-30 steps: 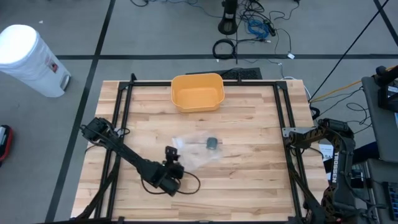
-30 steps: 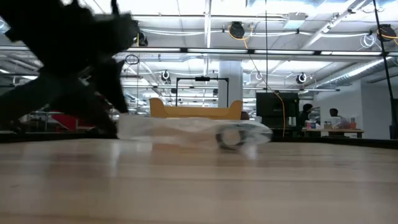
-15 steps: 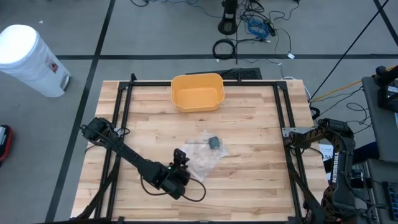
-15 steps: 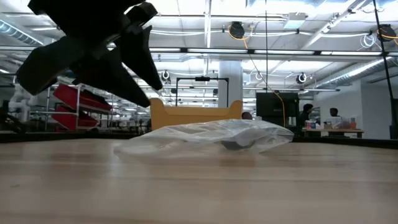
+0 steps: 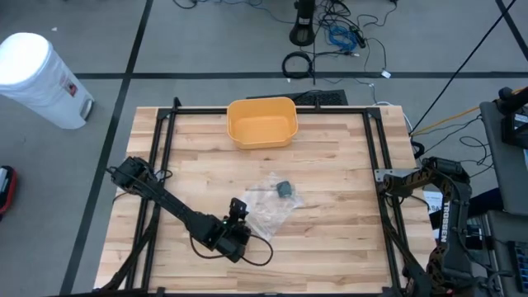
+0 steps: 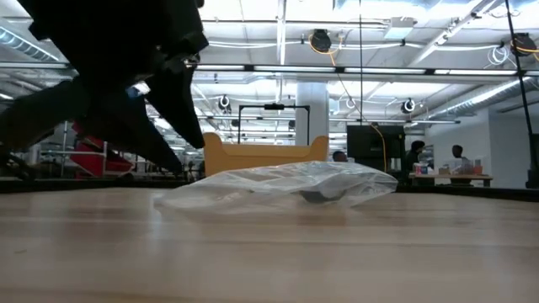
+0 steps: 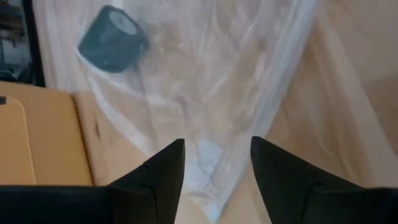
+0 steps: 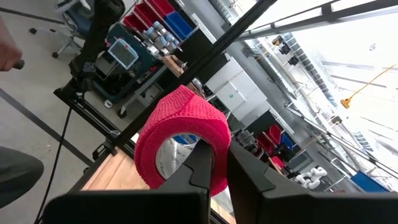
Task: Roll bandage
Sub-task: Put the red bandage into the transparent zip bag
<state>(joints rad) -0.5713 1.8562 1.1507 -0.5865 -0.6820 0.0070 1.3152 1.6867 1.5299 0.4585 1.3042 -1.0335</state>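
A clear plastic bag (image 5: 269,206) lies crumpled on the wooden table's middle, with a dark grey bandage roll (image 5: 284,189) inside its far end (image 7: 112,38). My left gripper (image 5: 239,208) slants down at the bag's near left corner. It is open, and its fingers stand on either side of that corner (image 7: 208,180). In the low view the bag (image 6: 286,181) humps up beside the gripper's dark fingers (image 6: 181,126). My right gripper (image 8: 227,165) is raised at the table's right edge, shut on a red bandage roll (image 8: 180,140). My left gripper has the bag's corner (image 7: 208,186) between its open fingers; whether they touch it I cannot tell. My right gripper pinches the red roll's wall (image 8: 219,155), one finger in the hollow and one outside. The roll stands above the fingers, lifted clear of the table.
A yellow tray (image 5: 261,122) sits at the table's far edge, behind the bag. A black frame (image 5: 165,148) runs along the table's left, far and right sides. Bare wood lies right of the bag and toward the near edge.
My left gripper has gone a little toward the table's right edge, against the bag's left end, and has rolled about its own axis. The bag has shifted a little toward the table's right edge and turned a little; the grey roll has stayed nearly in place.
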